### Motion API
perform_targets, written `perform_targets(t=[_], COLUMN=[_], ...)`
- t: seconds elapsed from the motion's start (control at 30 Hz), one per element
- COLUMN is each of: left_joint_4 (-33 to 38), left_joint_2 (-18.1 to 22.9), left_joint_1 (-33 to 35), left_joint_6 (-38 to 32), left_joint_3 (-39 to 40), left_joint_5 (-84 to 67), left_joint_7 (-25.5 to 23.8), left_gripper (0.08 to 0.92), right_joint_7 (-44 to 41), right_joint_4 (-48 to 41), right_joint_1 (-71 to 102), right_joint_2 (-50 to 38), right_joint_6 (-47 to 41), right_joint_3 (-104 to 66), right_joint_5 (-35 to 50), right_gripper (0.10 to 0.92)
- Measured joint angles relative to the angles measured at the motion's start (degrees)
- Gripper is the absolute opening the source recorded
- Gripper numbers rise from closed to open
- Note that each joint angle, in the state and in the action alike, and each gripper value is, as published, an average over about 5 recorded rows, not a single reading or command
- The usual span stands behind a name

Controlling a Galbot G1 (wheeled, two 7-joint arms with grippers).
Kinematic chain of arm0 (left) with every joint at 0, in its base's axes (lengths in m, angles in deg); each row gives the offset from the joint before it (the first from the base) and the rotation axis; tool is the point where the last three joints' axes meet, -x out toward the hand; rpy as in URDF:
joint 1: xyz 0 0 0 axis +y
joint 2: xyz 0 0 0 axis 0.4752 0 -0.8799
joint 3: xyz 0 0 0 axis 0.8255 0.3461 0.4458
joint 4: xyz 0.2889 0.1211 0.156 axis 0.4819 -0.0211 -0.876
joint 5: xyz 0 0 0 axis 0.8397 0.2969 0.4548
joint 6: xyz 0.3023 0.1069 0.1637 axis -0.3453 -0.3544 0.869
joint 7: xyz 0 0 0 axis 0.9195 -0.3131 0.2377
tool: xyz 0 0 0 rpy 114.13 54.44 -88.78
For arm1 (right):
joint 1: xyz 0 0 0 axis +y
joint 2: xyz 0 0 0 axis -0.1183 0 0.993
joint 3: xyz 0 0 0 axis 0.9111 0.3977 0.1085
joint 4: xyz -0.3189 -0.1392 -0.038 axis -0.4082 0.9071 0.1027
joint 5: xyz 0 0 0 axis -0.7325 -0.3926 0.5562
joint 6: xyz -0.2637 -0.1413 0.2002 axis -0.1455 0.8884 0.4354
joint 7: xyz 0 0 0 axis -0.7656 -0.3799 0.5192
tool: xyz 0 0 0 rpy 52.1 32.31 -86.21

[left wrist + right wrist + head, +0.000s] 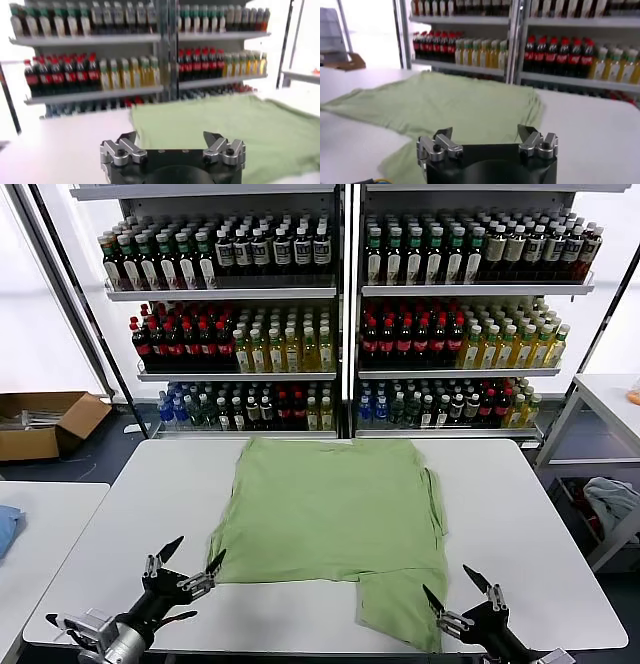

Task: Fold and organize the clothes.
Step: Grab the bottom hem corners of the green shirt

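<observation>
Green soft fabric, the polo shirt (330, 524) lies spread plain side up in the middle of the white table (530, 524), its far edge toward the shelves of bottles (340, 314) and one flap folded over at the near right corner. At the table's near edge the left gripper (190, 566) hovers just beside the shirt's near left corner, jaws spread wide and holding nothing. Near the folded flap, the right gripper (448, 586) hovers likewise, jaws wide and empty. A cardboard box (45, 422) sits on the floor at far left.
</observation>
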Motion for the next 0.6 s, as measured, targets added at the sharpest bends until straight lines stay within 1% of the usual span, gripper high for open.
perform_targets(t=[0.27,0.5,0.6], left_joint_4=[-2.4,-4.6,-5.4], left_joint_2=[-1.3,-2.7,-3.1], left_joint_1=[-1.2,-2.4,-3.0], left_joint_6=[3.5,5.1,5.5], left_joint_3=[1.9,2.3,2.4], left_joint_5=[-0.3,-1.4,-1.7], left_joint_7=[2.0,3.2,3.5], left_gripper=[0.823,0.823,0.823], right_joint_7=[0.2,0.5,0.8], right_joint_4=[0.5,0.9,0.9], right_joint_1=[1.7,2.4,2.3], right_joint_2=[-0.4,-0.4,-0.3], right_joint_6=[-2.4,-3.8,-4.3], right_joint_3=[1.0,1.8,2.1], right_joint_5=[-0.4,-0.4,-0.4], right_gripper=[0.823,0.823,0.801])
